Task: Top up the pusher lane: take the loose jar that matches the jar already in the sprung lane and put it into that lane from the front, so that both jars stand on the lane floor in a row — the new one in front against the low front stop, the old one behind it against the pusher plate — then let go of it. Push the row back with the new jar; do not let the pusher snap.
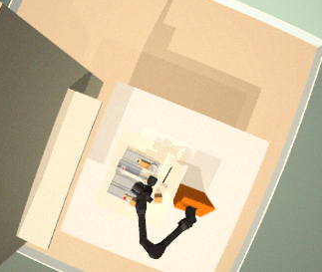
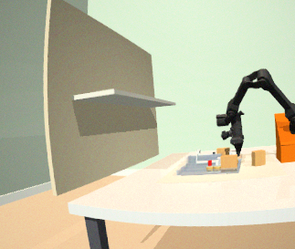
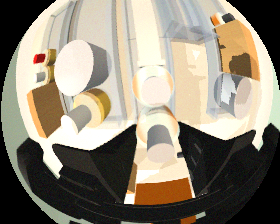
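Note:
My gripper [image 2: 239, 154] [image 3: 157, 126] is shut on a pale jar with a grey, peg-like top [image 3: 160, 145], low at the front end of the middle lane. Another round jar [image 3: 153, 89] with a pale top and a tan rim stands in that lane directly ahead of the held one. The two look very close or touching; I cannot tell which. The held jar's base, the low front stop and the pusher plate cannot be made out. The grey lane tray [image 1: 116, 190] [image 2: 186, 170] lies under and beyond the gripper.
In the wrist view, a wide white-topped cylinder [image 3: 74, 68] and a gold jar [image 3: 98, 108] stand left, a grey cylinder [image 3: 239, 97] right. Tan blocks [image 2: 229, 161] [image 2: 258, 158] stand near the tray. The orange arm base [image 1: 190, 198] [image 2: 293, 144] is behind; a shelf [image 1: 71, 165] [image 2: 118, 98] is beyond.

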`<state>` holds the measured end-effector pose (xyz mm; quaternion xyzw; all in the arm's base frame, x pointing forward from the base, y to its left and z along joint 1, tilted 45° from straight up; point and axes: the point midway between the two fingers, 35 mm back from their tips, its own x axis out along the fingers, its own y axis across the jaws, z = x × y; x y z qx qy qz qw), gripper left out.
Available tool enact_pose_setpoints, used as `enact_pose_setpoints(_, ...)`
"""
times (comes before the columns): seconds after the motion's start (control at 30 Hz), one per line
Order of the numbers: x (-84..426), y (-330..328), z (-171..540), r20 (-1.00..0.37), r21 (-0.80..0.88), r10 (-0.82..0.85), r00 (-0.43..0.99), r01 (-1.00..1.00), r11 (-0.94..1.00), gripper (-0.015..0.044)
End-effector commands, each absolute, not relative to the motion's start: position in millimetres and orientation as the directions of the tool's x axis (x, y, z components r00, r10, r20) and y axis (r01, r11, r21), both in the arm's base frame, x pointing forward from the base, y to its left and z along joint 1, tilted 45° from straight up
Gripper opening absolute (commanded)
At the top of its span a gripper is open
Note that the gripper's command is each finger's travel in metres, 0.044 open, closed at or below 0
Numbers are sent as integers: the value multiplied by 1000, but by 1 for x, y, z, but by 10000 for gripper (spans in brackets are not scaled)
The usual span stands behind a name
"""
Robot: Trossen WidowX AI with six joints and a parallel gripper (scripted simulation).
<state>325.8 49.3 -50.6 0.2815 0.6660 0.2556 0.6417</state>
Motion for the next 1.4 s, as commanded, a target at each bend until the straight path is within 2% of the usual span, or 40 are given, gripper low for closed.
enact_pose_setpoints(0.0,337,48,-46,-709,705,705,6,32,709,0)
enact_pose_setpoints(1.37,346,46,-44,-709,705,705,7,31,709,0)
